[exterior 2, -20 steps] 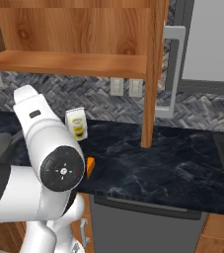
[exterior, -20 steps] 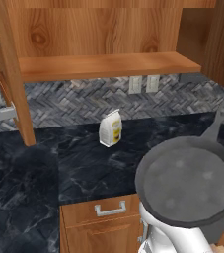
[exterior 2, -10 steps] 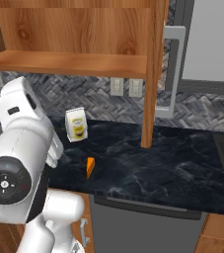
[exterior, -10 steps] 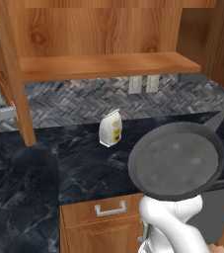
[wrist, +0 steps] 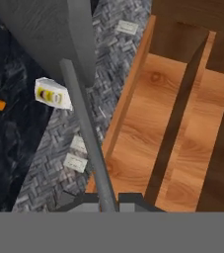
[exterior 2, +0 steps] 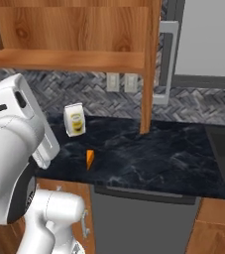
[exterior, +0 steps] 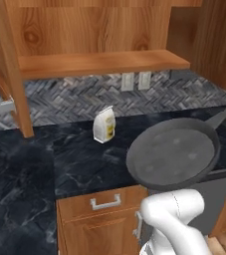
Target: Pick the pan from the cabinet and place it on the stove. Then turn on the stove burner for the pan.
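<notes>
Over tabletop [exterior: 30,169], pan [exterior: 173,153] now out of cabinet [exterior: 99,62], held roughly steady since a second ago; claw [wrist: 108,200] clamped on handle; stove next

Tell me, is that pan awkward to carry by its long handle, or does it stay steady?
Probably awkward. The gripper is shut on the far end of the handle, so the wide pan hangs far out and likely pulls downward. The thin, smooth-looking handle might also twist in the fingers. The pan looks rigid, so it shouldn't flex.

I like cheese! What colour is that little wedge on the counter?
Orange wedge, clearest in the right base view.
</notes>
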Controlling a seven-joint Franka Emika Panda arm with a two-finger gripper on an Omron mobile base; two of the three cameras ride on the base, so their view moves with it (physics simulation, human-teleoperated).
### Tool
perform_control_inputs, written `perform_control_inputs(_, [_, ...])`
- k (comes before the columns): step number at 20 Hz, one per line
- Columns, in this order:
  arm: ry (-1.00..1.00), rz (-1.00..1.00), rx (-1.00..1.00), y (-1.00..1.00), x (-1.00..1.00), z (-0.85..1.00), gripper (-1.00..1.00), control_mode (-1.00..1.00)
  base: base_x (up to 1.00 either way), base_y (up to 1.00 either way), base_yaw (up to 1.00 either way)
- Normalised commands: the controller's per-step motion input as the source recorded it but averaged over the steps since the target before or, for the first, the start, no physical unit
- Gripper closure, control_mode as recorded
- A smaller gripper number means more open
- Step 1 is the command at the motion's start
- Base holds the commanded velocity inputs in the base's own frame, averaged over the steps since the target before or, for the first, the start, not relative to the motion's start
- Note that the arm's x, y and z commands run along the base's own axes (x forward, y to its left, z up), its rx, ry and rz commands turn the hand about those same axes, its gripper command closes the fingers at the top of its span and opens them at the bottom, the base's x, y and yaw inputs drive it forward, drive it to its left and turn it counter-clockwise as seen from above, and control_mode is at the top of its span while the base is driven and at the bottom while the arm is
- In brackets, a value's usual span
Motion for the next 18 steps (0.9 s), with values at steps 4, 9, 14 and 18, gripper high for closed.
perform_control_inputs(4, [0.00,0.00,0.00,0.00,0.00,0.00,1.00,1.00,-0.57,-0.07,-0.13])
perform_control_inputs(9, [0.00,0.00,0.00,0.00,0.00,0.00,1.00,1.00,-0.65,-0.05,-0.09])
perform_control_inputs(14, [0.00,0.00,0.00,0.00,0.00,0.00,1.00,1.00,-0.62,-0.17,-0.06])
perform_control_inputs(18, [0.00,0.00,0.00,0.00,0.00,0.00,1.00,1.00,-0.77,-0.30,-0.04])
